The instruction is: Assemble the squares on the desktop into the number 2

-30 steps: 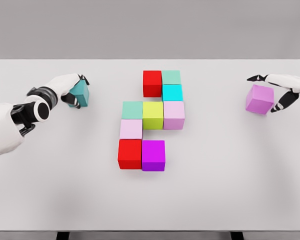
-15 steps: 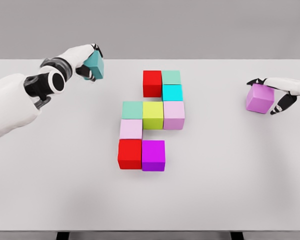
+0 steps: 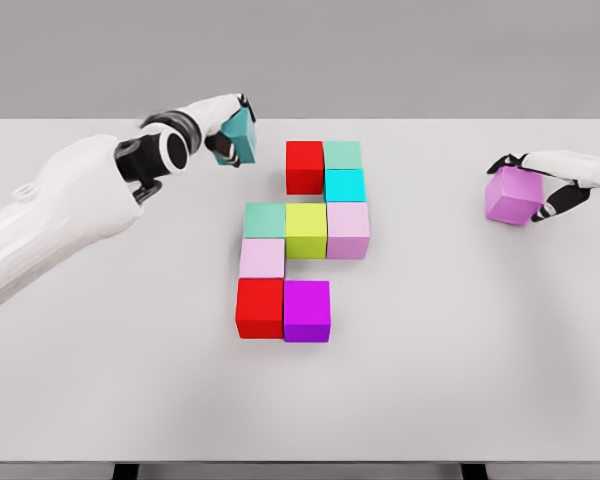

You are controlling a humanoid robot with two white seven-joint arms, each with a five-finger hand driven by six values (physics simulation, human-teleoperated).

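My left hand (image 3: 223, 122) grips a teal cube (image 3: 239, 137) held above the white table (image 3: 100, 380), just left of the red cube (image 3: 304, 166) topping the partly built figure. My right hand (image 3: 548, 178) seems closed around a violet cube (image 3: 512, 194) far right.

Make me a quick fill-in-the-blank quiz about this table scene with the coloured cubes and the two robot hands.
1. The left hand holds a ____ cube above the table.
2. The right hand grips a ____ cube.
3. The yellow-green cube sits directly left of a pale ____ cube.
4. The magenta cube touches a ____ cube on its left.

Missing words: teal, purple, pink, red
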